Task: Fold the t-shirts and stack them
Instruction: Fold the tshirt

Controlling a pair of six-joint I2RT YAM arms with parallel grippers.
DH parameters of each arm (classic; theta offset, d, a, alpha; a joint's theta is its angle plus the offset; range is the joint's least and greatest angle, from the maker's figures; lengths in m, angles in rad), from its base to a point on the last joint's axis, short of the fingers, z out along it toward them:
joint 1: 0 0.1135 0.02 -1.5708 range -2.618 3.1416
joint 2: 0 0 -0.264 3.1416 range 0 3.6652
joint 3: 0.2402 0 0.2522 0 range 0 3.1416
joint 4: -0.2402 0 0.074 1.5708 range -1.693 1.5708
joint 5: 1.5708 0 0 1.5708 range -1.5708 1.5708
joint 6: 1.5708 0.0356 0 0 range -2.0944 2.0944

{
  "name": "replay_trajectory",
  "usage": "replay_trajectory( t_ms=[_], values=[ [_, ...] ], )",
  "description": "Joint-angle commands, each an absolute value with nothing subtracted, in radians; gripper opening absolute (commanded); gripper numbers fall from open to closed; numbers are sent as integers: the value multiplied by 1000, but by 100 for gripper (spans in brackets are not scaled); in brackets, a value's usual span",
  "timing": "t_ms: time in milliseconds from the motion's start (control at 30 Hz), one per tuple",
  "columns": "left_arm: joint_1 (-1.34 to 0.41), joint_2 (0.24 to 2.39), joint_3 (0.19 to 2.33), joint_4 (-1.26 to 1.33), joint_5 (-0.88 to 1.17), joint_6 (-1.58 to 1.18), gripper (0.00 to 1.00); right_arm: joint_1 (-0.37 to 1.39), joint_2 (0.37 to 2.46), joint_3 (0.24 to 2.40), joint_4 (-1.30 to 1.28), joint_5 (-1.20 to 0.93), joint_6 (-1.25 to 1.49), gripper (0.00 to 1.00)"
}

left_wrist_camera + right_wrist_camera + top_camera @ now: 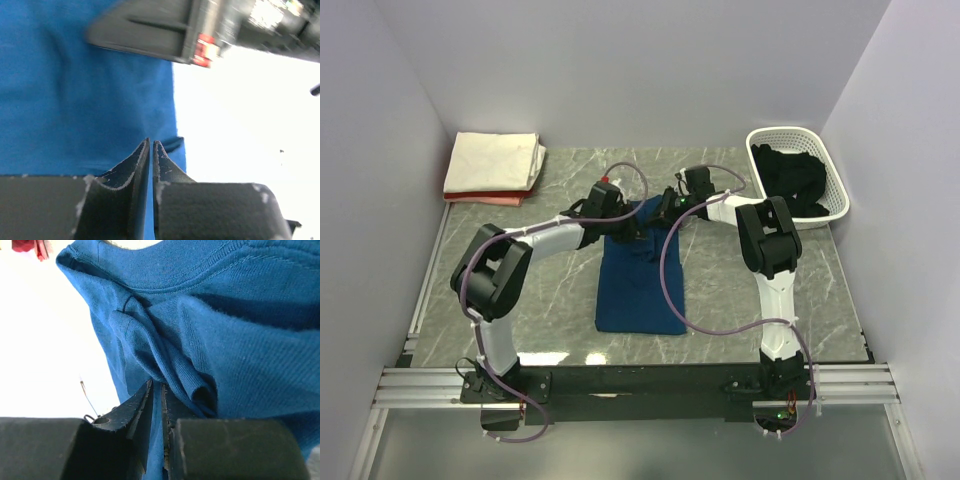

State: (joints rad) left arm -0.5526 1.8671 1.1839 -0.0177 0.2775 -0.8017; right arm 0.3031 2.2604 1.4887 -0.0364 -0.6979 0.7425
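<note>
A navy blue t-shirt [638, 285] lies lengthwise on the middle of the table, its far end bunched between both grippers. My right gripper [156, 385] [667, 204] is shut on a fold of the navy t-shirt [240, 340] just below the collar. My left gripper [151, 142] [623, 226] sits over the navy t-shirt [75, 100] near its edge. Its fingers stand a narrow slit apart with no cloth bunched at the tips. A cream-white folded t-shirt [495, 160] rests on a pink-red one [480, 199] at the far left. A black t-shirt [792, 178] lies in the basket.
A white lattice basket [837, 190] stands at the far right by the wall. White walls close in the table on three sides. The right arm's dark gripper is close beside the left gripper. A metal rail [640, 385] runs along the near edge.
</note>
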Motion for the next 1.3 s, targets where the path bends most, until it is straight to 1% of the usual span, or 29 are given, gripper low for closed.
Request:
replay_trajectory(
  t_ms=[0, 100, 200, 333, 533, 633, 733, 767, 800, 900, 933, 1000, 1033, 1067, 1100, 1133, 1167, 1200, 1233, 1267],
  values=[
    [-577, 1842, 1166, 69, 325, -802, 12, 298, 2287, 1519, -46, -695, 721, 19],
    [-598, 1882, 1172, 64, 319, -804, 11, 298, 2287, 1522, -51, -690, 716, 19],
    [-615, 1907, 1131, 87, 302, -841, 11, 296, 2284, 1522, -55, -692, 713, 19],
    [-618, 1927, 1024, 144, 287, -896, 9, 291, 2269, 1514, -48, -701, 713, 19],
    [-618, 1942, 969, 209, 319, -919, 7, 273, 2247, 1519, -29, -742, 722, 20],
    [-617, 1908, 995, 184, 316, -894, 9, 265, 2232, 1542, -31, -784, 718, 23],
    [-603, 1855, 1038, 146, 314, -876, 17, 253, 2195, 1571, -38, -811, 716, 30],
    [-597, 1818, 1051, 134, 310, -865, 24, 249, 2178, 1575, -41, -811, 715, 33],
    [-580, 1798, 1060, 123, 307, -859, 28, 245, 2145, 1580, -57, -802, 710, 38],
    [-536, 1708, 1080, 83, 305, -848, 38, 227, 2071, 1580, -87, -784, 707, 44],
    [-526, 1685, 1078, 71, 302, -847, 41, 221, 2050, 1560, -98, -769, 706, 45],
    [-511, 1614, 1071, 14, 269, -847, 42, 218, 1970, 1523, -144, -726, 692, 46],
    [-508, 1589, 1052, 3, 249, -851, 43, 216, 1936, 1466, -159, -675, 687, 46],
    [-506, 1541, 1040, -44, 233, -865, 45, 215, 1857, 1419, -166, -655, 687, 46],
    [-505, 1514, 1023, -95, 183, -877, 46, 216, 1808, 1361, -134, -641, 698, 46],
    [-505, 1484, 972, -115, 160, -906, 46, 216, 1760, 1239, -115, -632, 707, 46],
    [-505, 1415, 935, -123, 143, -922, 45, 218, 1664, 1174, -91, -617, 719, 46],
    [-505, 1378, 895, -132, 117, -942, 45, 218, 1614, 1111, -80, -609, 724, 45],
    [-505, 1340, 808, -132, 107, -963, 45, 219, 1567, 994, -72, -604, 727, 45],
    [-505, 1269, 766, -138, 104, -997, 43, 219, 1477, 929, -65, -600, 730, 45]
  ],
)
